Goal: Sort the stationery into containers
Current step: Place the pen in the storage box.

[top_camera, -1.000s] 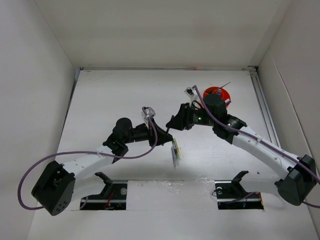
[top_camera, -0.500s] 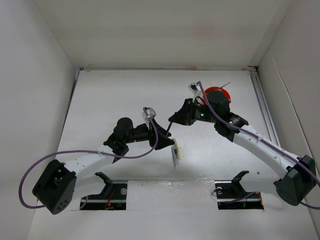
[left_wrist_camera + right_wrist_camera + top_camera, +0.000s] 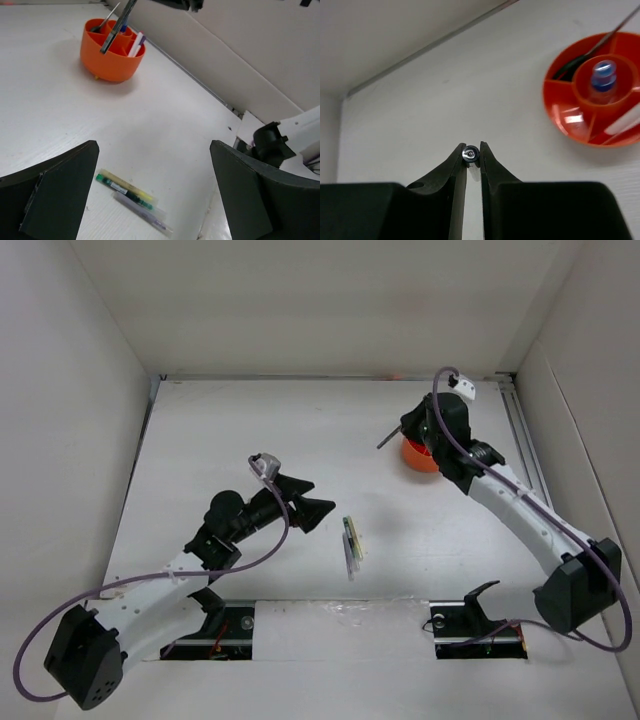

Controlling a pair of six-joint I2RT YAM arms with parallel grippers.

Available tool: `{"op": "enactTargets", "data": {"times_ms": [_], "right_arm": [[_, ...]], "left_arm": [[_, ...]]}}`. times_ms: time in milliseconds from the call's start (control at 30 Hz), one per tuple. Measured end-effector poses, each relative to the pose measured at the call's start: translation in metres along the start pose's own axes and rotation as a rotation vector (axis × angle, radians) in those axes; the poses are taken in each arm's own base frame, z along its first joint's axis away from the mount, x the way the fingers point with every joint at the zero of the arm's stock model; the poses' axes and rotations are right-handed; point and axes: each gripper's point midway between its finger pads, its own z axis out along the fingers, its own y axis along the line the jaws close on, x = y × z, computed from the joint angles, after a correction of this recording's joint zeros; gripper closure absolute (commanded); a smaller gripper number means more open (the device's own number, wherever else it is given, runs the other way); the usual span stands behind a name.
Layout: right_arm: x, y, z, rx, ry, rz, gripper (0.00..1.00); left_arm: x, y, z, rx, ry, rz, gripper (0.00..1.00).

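The right gripper [image 3: 470,149] is clenched on a dark pen [image 3: 470,154] at the upper right of the top view, just left of the orange holder [image 3: 590,95] near the back edge. The left gripper [image 3: 320,500] is spread wide over open table [image 3: 220,430], and loose pens [image 3: 352,543] lie near it at centre.

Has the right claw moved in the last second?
Yes. The right claw, gripping a dark pen, swung away from the loose pens at mid-table toward the back right, up to the orange holder.
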Motion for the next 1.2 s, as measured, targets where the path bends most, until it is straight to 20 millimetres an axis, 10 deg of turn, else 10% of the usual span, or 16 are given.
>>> {"op": "enactTargets", "data": {"times_ms": [400, 733, 1100, 1200], "right_arm": [[-0.028, -0.106, 0.03, 0.644, -0.226, -0.067, 1.0], [-0.063, -0.113, 0.031, 0.752, -0.348, -0.059, 1.0], [-0.035, -0.127, 0.052, 0.813, -0.293, -0.126, 1.0], [-0.032, -0.122, 0.052, 0.801, -0.292, -0.128, 0.74]], "left_arm": [[0.039, 0.042, 0.002, -0.178, 0.102, -0.067, 0.34], [0.058, 0.054, 0.002, -0.221, 0.16, -0.09, 0.4], [0.074, 0.062, 0.004, -0.245, 0.221, -0.11, 0.41], [0.075, 0.063, 0.005, -0.247, 0.225, -0.112, 0.42]]}}
